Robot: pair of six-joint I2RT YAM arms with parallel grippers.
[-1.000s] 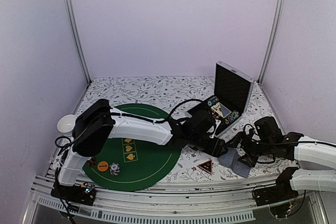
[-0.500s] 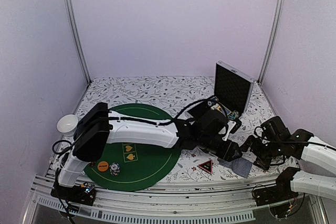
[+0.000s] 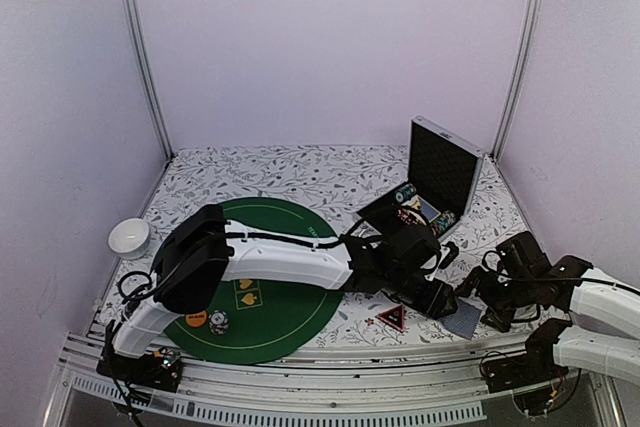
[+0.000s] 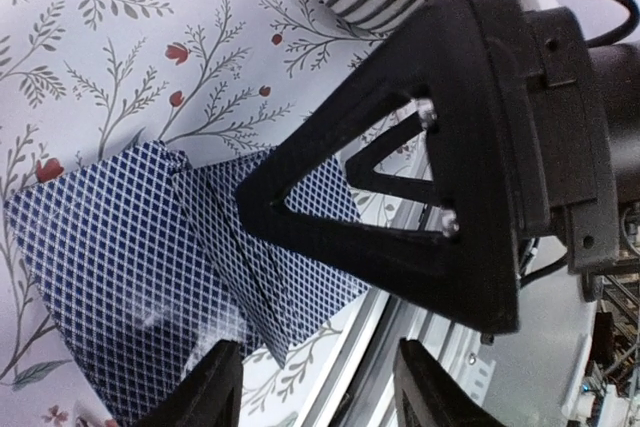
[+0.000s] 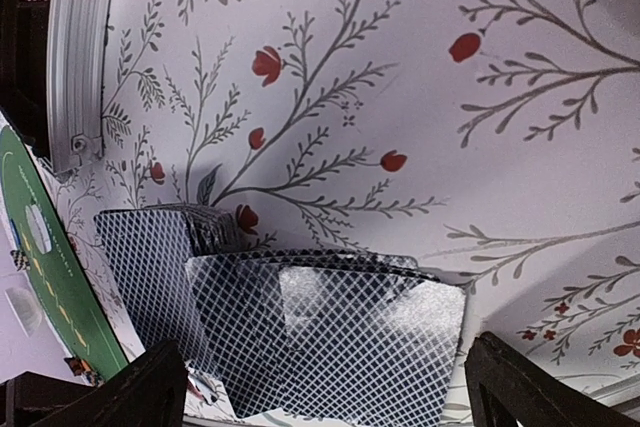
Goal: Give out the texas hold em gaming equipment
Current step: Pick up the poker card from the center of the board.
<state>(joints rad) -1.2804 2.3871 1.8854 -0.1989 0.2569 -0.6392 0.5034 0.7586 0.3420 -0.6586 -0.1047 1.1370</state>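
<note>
**Both arms meet over a checked cloth at the right front corner**

A floral cloth [image 3: 280,172] covers the table between pale lilac walls, with a round green mat [image 3: 290,312] at the left front. From above, both arms lean toward the right front corner. There the checked cloth shows only as a grey patch near the edge, beside the triangle token [image 3: 391,318].

The left gripper [image 4: 315,382] hangs over it, its fingers apart and clamping nothing. Its camera shows the checked cloth, partly folded, and a black finger [image 4: 290,209] of the other arm crossing in front. The right gripper [image 5: 325,377] is spread wide too, with the folded checked cloth on the table between its fingers.

The top view takes in the orange disc [image 3: 197,318] and a chip stack [image 3: 218,323] on the mat. It also shows the open case [image 3: 445,172] holding chips [image 3: 405,193] and the white cup [image 3: 130,238] far left.
</note>
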